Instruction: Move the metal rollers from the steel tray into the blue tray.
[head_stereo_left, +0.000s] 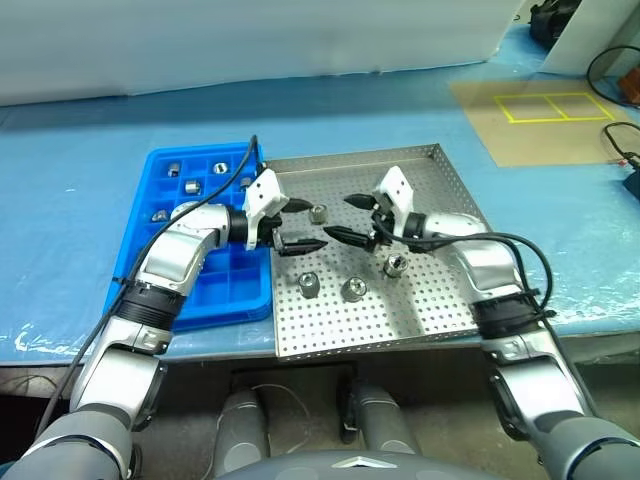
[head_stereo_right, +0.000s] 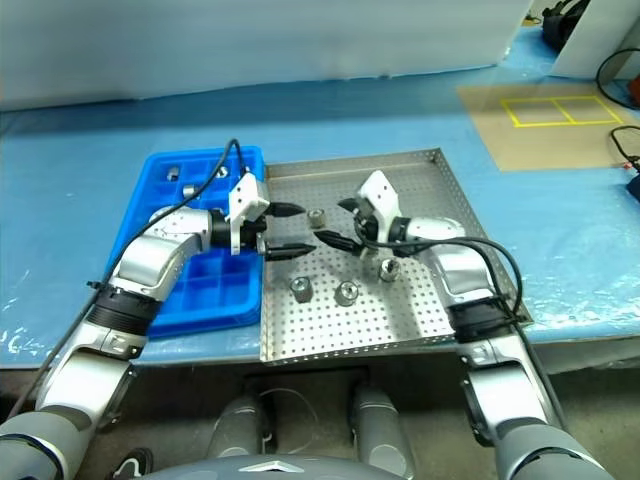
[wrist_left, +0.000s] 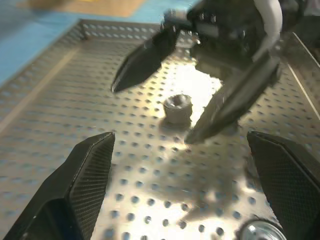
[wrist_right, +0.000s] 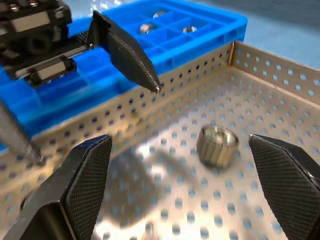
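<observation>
We see four metal rollers (head_stereo_left: 318, 212) on the steel tray (head_stereo_left: 430, 310); several more sit in the blue tray (head_stereo_left: 225, 295) beside it. Left pincer (head_stereo_left: 296, 225) and right pincer (head_stereo_left: 348, 217) hover over the steel tray facing each other, both released, grasping nothing.

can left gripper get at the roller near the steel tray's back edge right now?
Probably yes. The left gripper is open, pointing at that roller, with bare tray floor between them. But the open right gripper faces it from the other side, so the two could collide.
</observation>
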